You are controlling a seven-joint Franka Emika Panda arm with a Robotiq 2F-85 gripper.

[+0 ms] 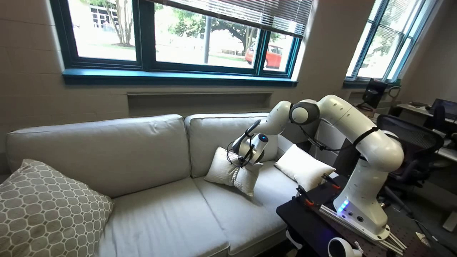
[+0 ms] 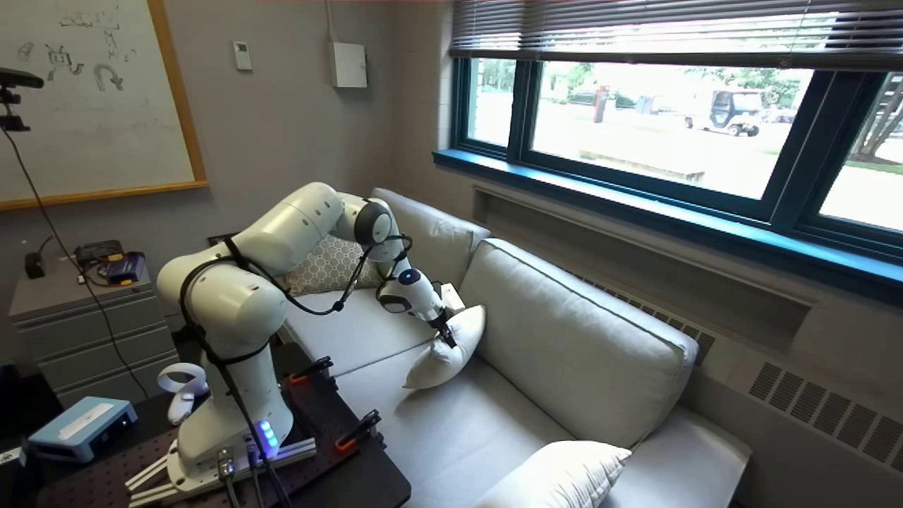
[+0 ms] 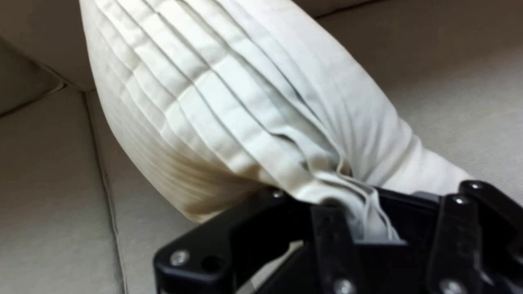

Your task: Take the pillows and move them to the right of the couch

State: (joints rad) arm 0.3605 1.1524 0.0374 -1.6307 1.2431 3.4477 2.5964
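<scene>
Here's your hand (image 2: 446,334), clamped tight on a gathered fold of the pleated white pillow (image 1: 224,173), low over the couch (image 1: 160,217); touching it or not, you can't tell! Should be light, squashy, hard to damage, so a deep fold near the middle looks surest. Count: two white pillows, the loose pillow (image 1: 303,166) near one end; one grey patterned pillow (image 1: 53,210); one couch.

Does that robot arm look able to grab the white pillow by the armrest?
Probably not yet: its tool grips the other white pillow and likely must let go before taking the armrest pillow.
</scene>
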